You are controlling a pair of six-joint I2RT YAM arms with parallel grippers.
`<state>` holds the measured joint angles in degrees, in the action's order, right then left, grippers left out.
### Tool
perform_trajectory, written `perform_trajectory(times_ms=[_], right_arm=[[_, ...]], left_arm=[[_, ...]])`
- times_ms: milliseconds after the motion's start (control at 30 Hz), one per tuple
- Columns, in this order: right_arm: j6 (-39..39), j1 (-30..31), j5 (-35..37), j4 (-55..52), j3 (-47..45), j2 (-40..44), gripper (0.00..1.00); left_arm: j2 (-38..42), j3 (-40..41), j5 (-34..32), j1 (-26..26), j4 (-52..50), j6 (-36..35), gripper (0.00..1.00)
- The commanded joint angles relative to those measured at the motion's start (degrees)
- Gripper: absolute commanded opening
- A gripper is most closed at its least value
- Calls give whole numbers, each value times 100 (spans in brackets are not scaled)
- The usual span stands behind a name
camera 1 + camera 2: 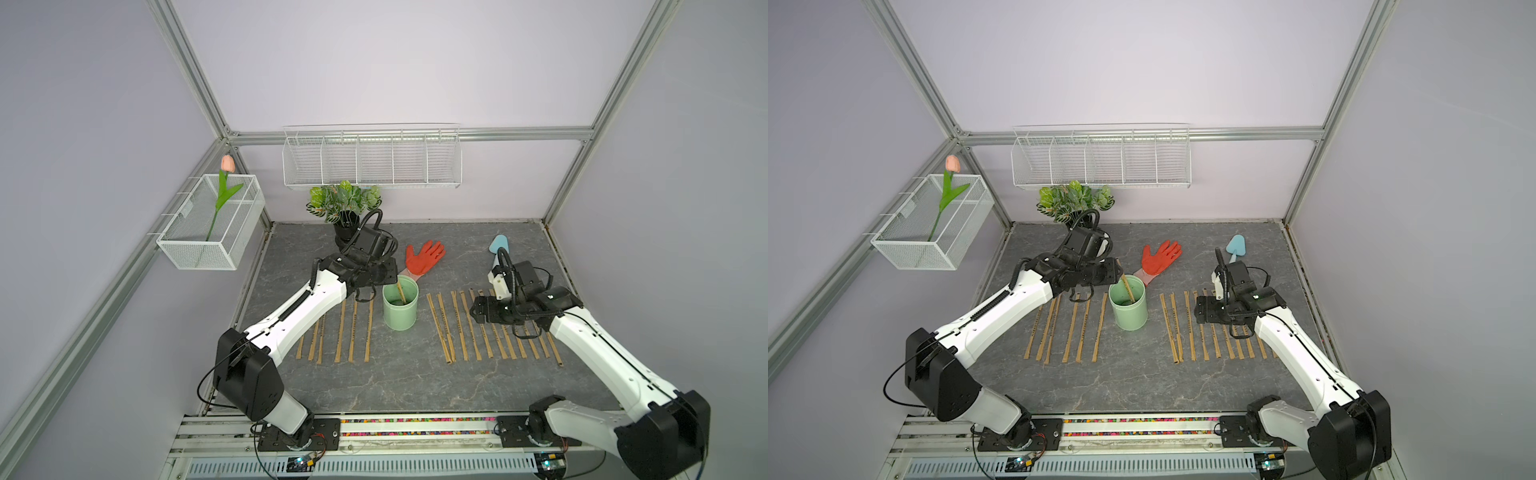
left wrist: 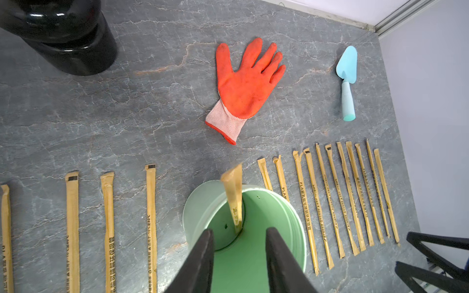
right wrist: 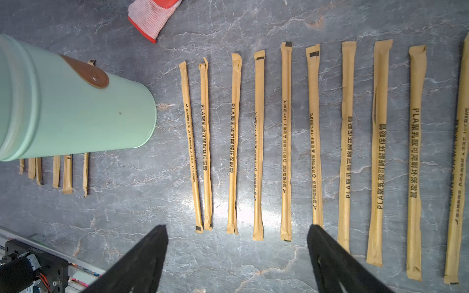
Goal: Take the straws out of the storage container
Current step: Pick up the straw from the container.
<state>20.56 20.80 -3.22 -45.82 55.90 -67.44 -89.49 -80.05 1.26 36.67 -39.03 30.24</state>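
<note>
The mint-green storage container [image 1: 400, 316] [image 1: 1128, 311] stands upright mid-table. One tan straw [image 1: 401, 292] [image 2: 234, 195] leans inside it, its top poking over the far rim. My left gripper [image 2: 241, 230] hovers over the container's mouth [image 2: 195, 210], open part-way, with its fingers either side of the straw's upper part and not touching it. Several straws lie in a row to the left [image 1: 353, 328] and several more to the right [image 1: 457, 328] [image 3: 285, 142]. My right gripper [image 3: 237, 228] [image 1: 478, 309] hangs wide open and empty over the right row.
A red glove [image 1: 424, 257] lies behind the container and a blue trowel [image 1: 498, 245] sits at the back right. A black vase with a leafy plant [image 1: 345, 216] stands behind my left wrist. White wire baskets [image 1: 372, 162] [image 1: 212, 224] hang on the walls.
</note>
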Motion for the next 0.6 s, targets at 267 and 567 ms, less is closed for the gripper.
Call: perform_trajectory(times_ms=[267, 567], right_arm=[[-67, -122, -41, -103, -164, 60, 89], [-108, -219, -52, -104, -227, 103, 89]], left_arm=[[-445, -456, -141, 3, 64, 12, 32], [-816, -861, -112, 1, -181, -66, 22]])
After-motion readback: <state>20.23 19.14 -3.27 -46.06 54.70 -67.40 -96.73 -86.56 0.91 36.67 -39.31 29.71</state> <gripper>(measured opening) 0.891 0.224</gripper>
